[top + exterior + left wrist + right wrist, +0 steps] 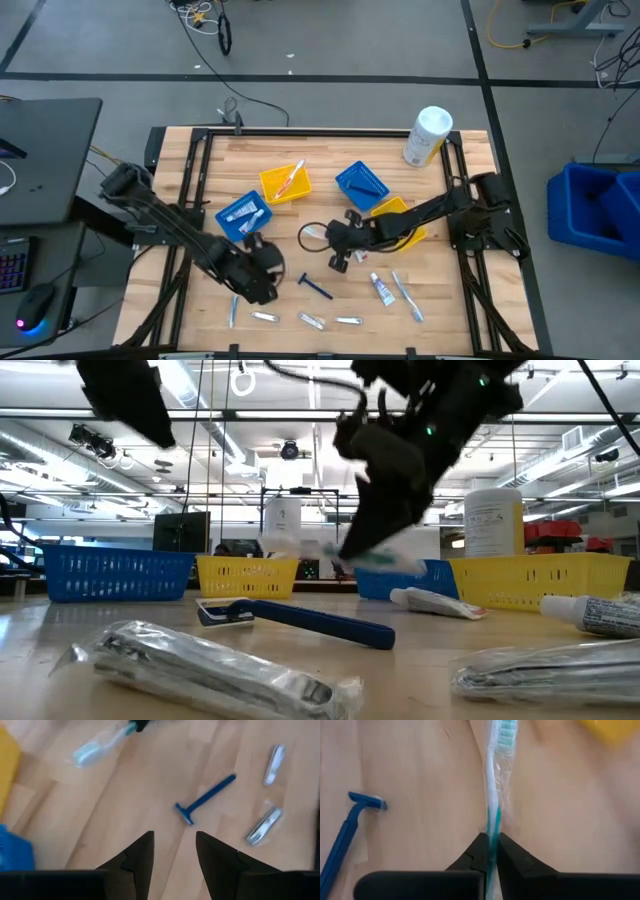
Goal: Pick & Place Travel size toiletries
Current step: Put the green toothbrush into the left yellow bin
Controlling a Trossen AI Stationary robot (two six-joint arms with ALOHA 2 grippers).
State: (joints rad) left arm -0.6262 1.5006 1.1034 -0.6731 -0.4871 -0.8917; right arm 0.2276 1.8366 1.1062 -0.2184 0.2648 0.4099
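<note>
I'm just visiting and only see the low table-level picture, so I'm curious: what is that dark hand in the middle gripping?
Observer: The right hand is shut on a clear-wrapped white and green toothbrush.
Operator: Is anything near the blue razor?
Observer: From above, the left hand hangs open close to the razor, not touching it.
Operator: Where might the toothbrush go?
Observer: Perhaps a bin; one yellow bin already holds a red brush.

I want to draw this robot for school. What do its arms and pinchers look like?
Both arms are dark, nearly black, built from chunky jointed segments. The left gripper ends in two flat black fingers that taper to blunt points. The right gripper has the same black wedge-shaped fingers. A thin dark cable loops beside the right arm.
</note>
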